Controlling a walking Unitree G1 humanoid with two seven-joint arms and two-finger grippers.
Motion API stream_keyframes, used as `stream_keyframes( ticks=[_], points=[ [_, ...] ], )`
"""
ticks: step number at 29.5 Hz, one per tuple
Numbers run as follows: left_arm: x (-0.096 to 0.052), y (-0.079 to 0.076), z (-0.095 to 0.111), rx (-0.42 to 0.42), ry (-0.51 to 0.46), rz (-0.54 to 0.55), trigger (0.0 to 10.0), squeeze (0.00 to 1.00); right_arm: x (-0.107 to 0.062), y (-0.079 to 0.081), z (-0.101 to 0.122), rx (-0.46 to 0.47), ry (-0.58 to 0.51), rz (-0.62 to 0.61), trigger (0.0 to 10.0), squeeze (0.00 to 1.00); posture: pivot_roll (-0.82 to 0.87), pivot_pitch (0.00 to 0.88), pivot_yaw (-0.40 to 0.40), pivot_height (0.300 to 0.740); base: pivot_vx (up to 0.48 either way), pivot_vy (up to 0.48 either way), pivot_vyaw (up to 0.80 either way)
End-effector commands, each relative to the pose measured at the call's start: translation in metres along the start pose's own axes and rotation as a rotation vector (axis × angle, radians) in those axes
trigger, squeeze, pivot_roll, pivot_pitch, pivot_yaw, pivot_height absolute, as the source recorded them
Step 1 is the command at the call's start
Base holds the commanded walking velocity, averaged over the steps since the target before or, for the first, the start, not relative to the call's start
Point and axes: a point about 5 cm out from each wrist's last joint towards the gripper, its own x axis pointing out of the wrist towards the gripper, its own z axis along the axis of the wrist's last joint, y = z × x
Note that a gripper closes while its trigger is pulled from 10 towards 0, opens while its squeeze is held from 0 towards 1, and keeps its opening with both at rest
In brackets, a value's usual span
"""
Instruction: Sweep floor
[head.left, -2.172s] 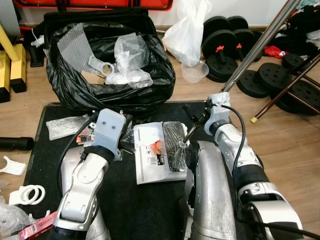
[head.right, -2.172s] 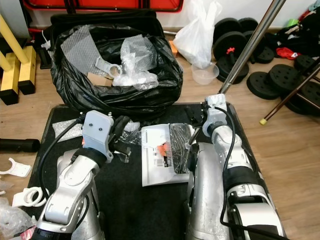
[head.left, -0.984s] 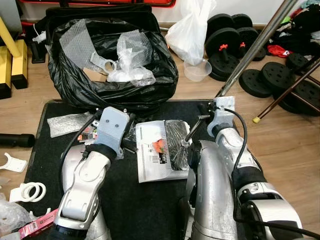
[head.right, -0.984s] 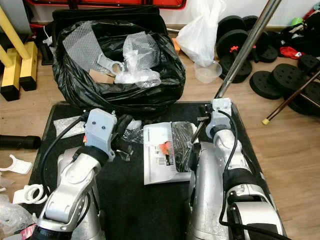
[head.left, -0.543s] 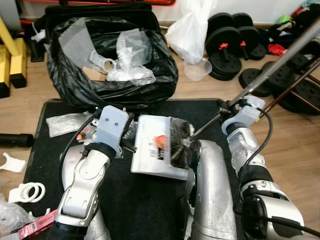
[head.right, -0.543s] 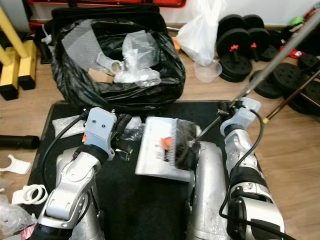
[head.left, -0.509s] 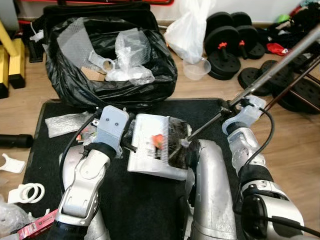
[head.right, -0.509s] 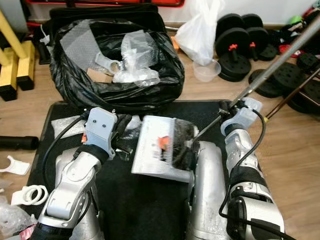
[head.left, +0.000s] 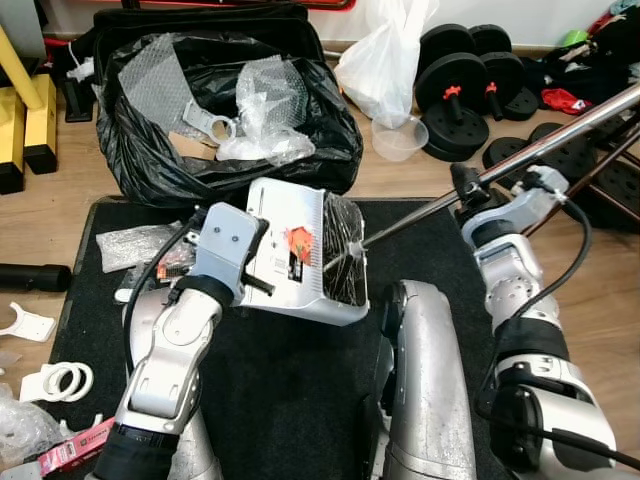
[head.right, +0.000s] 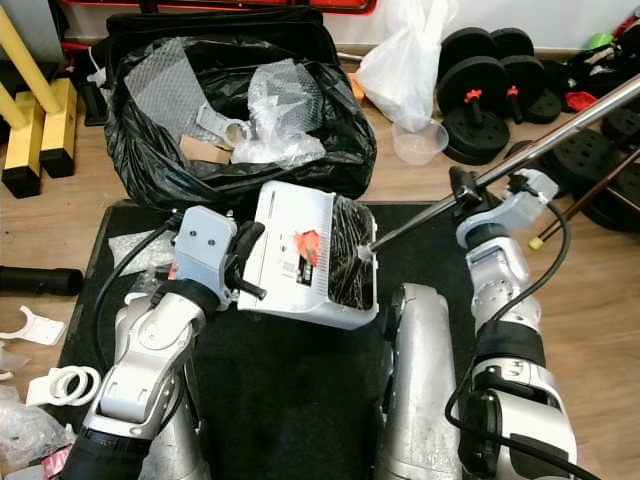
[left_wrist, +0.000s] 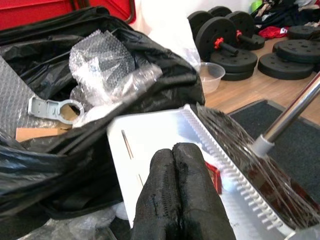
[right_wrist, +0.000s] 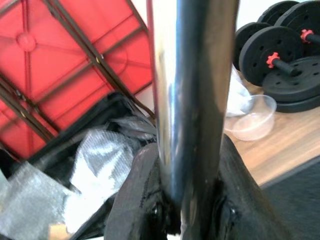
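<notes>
My left pincer (left_wrist: 176, 192) grips the tilted white plastic dustpan (head.left: 290, 255) by the black rubbish bag (head.left: 150, 165); my right pincer (right_wrist: 182, 200) clamps the silver metal broom handle (head.left: 520, 158).

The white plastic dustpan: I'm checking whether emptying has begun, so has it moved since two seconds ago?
Yes. The white plastic dustpan has risen off the black floor mat and tilted toward the black rubbish bag.

The dustpan (head.left: 295, 255) sits above the mat (head.left: 290, 400), just before the trash bag (head.left: 150, 160). The broom head (head.left: 345, 265) lies on the dustpan's right side. Weights (head.left: 460, 95) lie behind, to the right.
</notes>
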Motion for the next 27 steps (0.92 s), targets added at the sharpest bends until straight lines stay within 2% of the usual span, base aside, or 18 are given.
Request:
stream_keyframes(
  ticks=[1,3,9,20,24,27],
  points=[
    [0.001,-0.004,-0.002,-0.007,0.005,-0.036,10.0,0.0,0.008,0.015,0.026,0.082,-0.107,0.078,10.0,0.0,-0.12,0.162,-0.14,0.312,0.0,0.0,0.0],
    [0.002,-0.004,-0.003,-0.005,0.005,-0.035,10.0,0.0,0.014,0.027,0.036,0.135,-0.128,0.121,10.0,0.0,-0.12,0.157,-0.145,0.322,0.0,0.0,0.0],
    [0.005,-0.002,-0.005,-0.002,0.006,-0.025,10.0,0.0,0.018,0.047,0.044,0.178,-0.14,0.178,10.0,0.0,-0.12,0.149,-0.151,0.347,0.0,0.0,0.0],
    [0.01,0.003,-0.005,0.01,0.002,-0.003,10.0,0.0,0.019,0.057,0.055,0.193,-0.138,0.206,10.0,0.0,-0.13,0.134,-0.16,0.392,0.0,0.0,0.0],
    [0.014,0.012,-0.002,0.011,-0.008,0.042,10.0,0.0,0.02,0.06,0.059,0.192,-0.144,0.209,10.0,0.0,-0.13,0.131,-0.16,0.402,0.0,0.0,0.0],
    [0.02,0.042,0.012,-0.023,-0.054,0.152,10.0,0.0,0.02,0.063,0.068,0.173,-0.163,0.217,10.0,0.0,-0.14,0.123,-0.159,0.417,0.0,0.0,0.0]
  ],
)
